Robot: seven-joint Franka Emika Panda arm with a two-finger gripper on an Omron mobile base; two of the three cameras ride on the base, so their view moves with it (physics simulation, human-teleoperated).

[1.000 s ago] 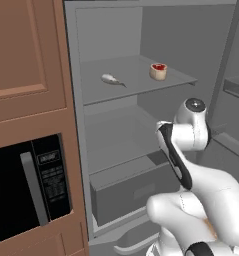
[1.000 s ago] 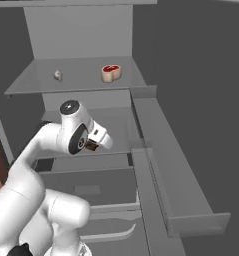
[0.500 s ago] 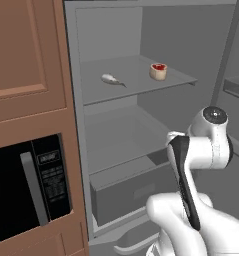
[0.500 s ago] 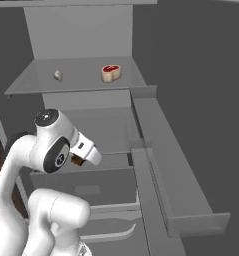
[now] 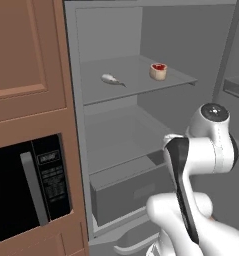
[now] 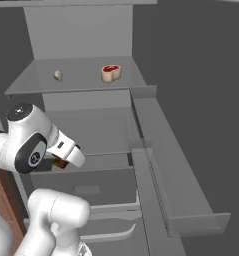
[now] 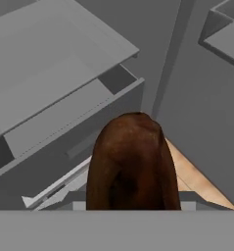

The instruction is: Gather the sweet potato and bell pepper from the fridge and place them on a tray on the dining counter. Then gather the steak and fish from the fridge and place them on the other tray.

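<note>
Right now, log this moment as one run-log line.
gripper: shut on sweet potato | fridge shelf: steak, fish

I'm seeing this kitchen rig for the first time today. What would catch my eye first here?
The brown sweet potato looms large at the bottom of the hand view, held in the shut gripper in front of the open fridge. On the fridge's upper shelf a red steak lies to the right and a small pale fish to the left. A black microwave sits in the wooden cabinet left of the fridge.

We see the brown sweet potato point(image 7: 133, 162) held close before the camera; steak point(image 5: 158, 71) and fish point(image 5: 111, 79) lie apart on the fridge shelf point(image 5: 136, 85).
</note>
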